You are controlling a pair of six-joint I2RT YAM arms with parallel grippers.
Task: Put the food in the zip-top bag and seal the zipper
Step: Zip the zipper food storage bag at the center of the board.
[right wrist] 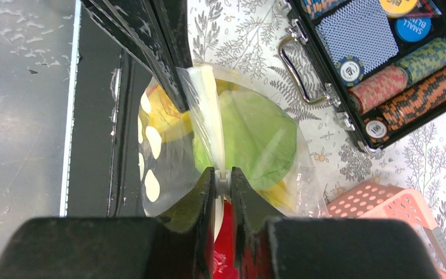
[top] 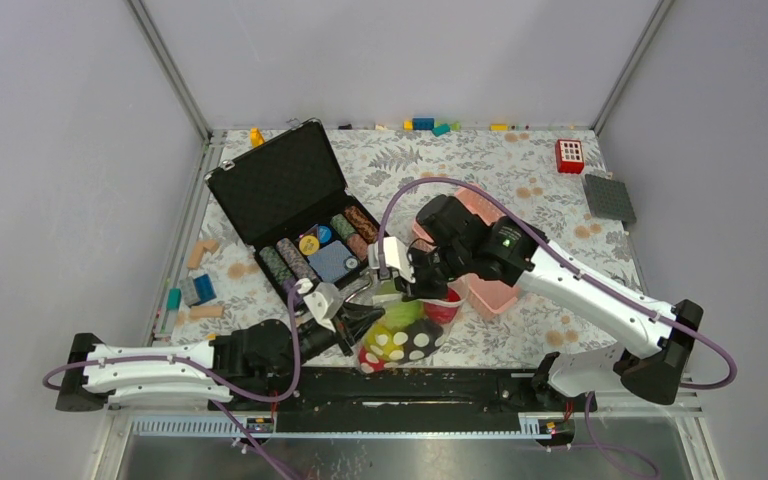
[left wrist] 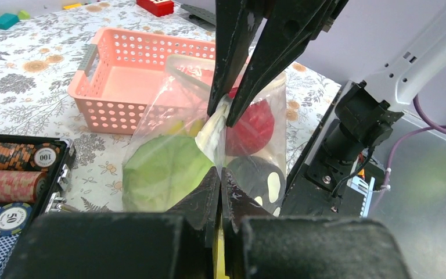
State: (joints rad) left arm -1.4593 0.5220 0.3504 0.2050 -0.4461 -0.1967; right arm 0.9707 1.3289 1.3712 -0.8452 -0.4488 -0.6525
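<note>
Holding one zip-top bag (top: 400, 340) at the near edge of the tabletop (top: 520, 170), I see one green cabbage (left wrist: 162, 171), one red apple (left wrist: 255, 125) and some yellow food (left wrist: 181, 125) inside. My left tool (left wrist: 220, 172) and right tool (right wrist: 223, 172) are both clenched on its zipper (right wrist: 215, 128). One pink basket (left wrist: 128, 81) stands just behind.

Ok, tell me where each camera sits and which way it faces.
Top external: above and behind, looking down on the table; left arm, right arm show.
Left wrist: faces across the zip-top bag toward the pink basket; left fingers pinch the bag's edge.
Right wrist: looks down over the bag toward the chip case; right fingers pinch its zipper.
Both wrist views share the cabbage.
</note>
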